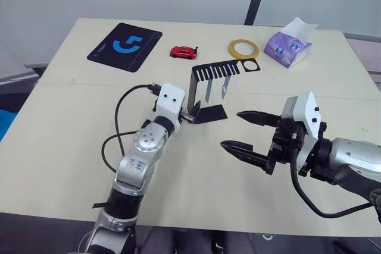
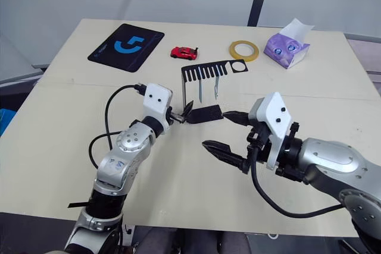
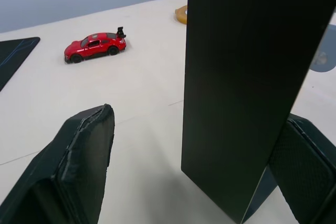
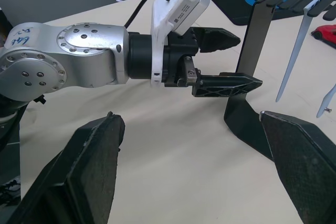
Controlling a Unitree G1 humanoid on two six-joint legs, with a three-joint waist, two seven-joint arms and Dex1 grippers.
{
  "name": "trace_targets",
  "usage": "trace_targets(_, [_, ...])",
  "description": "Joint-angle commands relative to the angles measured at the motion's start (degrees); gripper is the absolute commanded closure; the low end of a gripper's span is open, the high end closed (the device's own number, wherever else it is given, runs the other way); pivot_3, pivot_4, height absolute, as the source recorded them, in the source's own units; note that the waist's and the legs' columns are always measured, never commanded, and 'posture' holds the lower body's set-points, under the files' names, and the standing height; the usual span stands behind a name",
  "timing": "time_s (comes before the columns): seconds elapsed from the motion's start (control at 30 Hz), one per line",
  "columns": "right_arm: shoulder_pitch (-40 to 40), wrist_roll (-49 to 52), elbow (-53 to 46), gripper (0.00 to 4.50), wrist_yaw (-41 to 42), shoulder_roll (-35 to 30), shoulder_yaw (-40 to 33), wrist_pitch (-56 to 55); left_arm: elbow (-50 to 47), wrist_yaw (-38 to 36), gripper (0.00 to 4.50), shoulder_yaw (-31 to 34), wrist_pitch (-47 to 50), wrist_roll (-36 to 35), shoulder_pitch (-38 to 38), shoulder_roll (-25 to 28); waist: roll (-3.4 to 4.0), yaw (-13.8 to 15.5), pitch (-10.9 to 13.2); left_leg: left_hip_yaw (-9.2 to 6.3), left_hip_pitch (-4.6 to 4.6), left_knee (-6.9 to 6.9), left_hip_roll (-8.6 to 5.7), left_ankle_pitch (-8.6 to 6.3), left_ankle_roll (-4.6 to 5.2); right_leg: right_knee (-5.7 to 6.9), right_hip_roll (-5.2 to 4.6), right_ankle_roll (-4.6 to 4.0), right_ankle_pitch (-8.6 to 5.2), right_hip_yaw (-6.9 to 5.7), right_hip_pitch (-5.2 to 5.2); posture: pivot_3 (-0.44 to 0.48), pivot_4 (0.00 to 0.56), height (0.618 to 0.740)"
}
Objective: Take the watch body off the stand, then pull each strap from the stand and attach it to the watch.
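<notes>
while wide apart, left gripper [image 4: 231, 59] fingers apparently astride stand [image 1: 209, 90] upright

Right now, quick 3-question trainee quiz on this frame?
1. True or false: the left gripper has the stand's upright between its fingers.
2. How many straps hang from the comb bar?
3. The red toy car sits between: A) mouse mat and tape roll; B) tape roll and tissue pack; C) stand and right gripper.

Key: 1 true. 2 two. 3 A.
</notes>
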Motion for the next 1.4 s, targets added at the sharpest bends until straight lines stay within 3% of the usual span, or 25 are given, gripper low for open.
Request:
trace_targets(0.03, [-1.1,-0.9,-0.4,0.00,-0.8,0.7,-0.6,-1.1,1.7,-1.6,0.67,-1.6,-5.8,1.8,-1.6,-0.7,0.00,0.0,0.0,0.00,0.00,0.00,0.00,0.00,0.00,0.00,-0.01,0.00,0.00,0.00,0.00,0.000,0.150,0.738])
trace_targets(0.2, [-1.8,-0.6,0.1,0.00,-0.6,0.1,-1.3,-0.9,3.6,-1.3,3.04,-1.5,-7.2,3.0,-2.0,-1.2,0.00,0.5,0.0,-0.01,0.00,0.00,0.00,0.00,0.00,0.00,-0.01,0.00,0.00,-0.02,0.00,0.000,0.150,0.738])
trace_targets(0.33, [-1.8,-0.5,0.1,0.00,-0.6,-0.2,-1.7,-0.7,4.9,-1.3,4.47,-1.6,-8.7,4.3,-2.2,-1.1,0.00,0.7,0.0,0.00,0.00,0.01,0.00,0.00,0.00,0.00,0.00,0.00,0.00,-0.02,0.00,0.000,0.150,0.738])
trace_targets(0.67, [-2.1,-0.5,-0.7,0.00,-2.6,0.4,-0.6,-0.3,7.1,-0.2,4.47,0.8,-8.5,4.5,-2.7,-3.1,0.00,0.8,0.0,0.00,-0.01,0.01,0.00,0.00,0.01,-0.01,-0.01,0.02,0.01,-0.03,0.00,0.000,0.150,0.738])
trace_targets(0.8, [-5.9,-2.7,-0.4,0.00,-11.1,3.5,4.3,2.3,11.3,5.0,4.47,6.3,-8.7,3.7,-4.8,-7.1,-0.03,0.6,0.0,0.01,0.00,0.03,0.00,0.02,0.03,-0.02,-0.01,0.03,0.03,-0.02,0.00,0.000,0.150,0.738])
trace_targets(1.07, [-15.7,-5.8,0.7,0.00,-43.8,23.4,13.2,12.5,14.8,11.0,4.47,7.0,-12.1,6.5,-6.9,-10.4,-0.02,-0.2,0.0,-0.04,-0.35,0.11,0.05,0.04,0.00,0.08,0.00,-0.03,0.07,-0.11,-0.30,0.000,0.150,0.738])
trace_targets(1.3, [-24.3,-17.3,9.8,0.00,-52.5,35.7,17.6,16.8,19.4,12.3,4.47,6.1,-13.4,7.7,-8.0,-12.5,-0.01,-0.5,-0.1,-0.09,-0.49,0.13,-0.04,0.14,0.11,0.10,-0.02,0.02,0.14,-0.16,-0.36,0.000,0.150,0.738])
trace_targets(1.4, [-26.9,-21.8,13.7,0.00,-52.6,40.3,18.9,16.8,20.1,12.6,4.47,5.9,-13.8,8.1,-8.5,-13.2,0.01,-0.5,-0.1,-0.09,-0.51,0.12,-0.04,0.17,0.15,0.11,-0.02,0.02,0.15,-0.17,-0.38,0.000,0.150,0.738])
